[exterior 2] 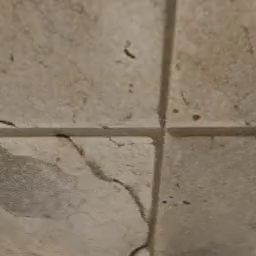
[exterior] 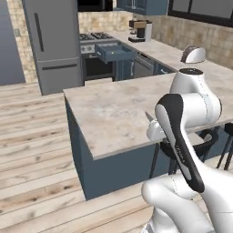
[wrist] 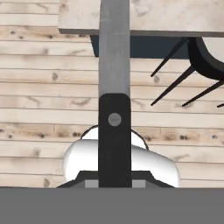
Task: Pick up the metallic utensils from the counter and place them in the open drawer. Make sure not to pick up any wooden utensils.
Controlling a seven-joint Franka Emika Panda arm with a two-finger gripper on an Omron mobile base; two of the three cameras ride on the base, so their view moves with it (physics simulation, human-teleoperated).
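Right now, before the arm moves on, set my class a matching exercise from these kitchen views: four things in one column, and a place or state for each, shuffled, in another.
Things
1. wide slate-blue box drawer
2. tall grey fridge
3. flat grey metal utensil with a black handle
4. pale beige marbled stone counter

Places or states
A. clamped in the shut gripper
B. on a blue-grey base, beside the arm
C. pulled open
D. closed, far left

Pairs: 1-C, 2-D, 3-A, 4-B
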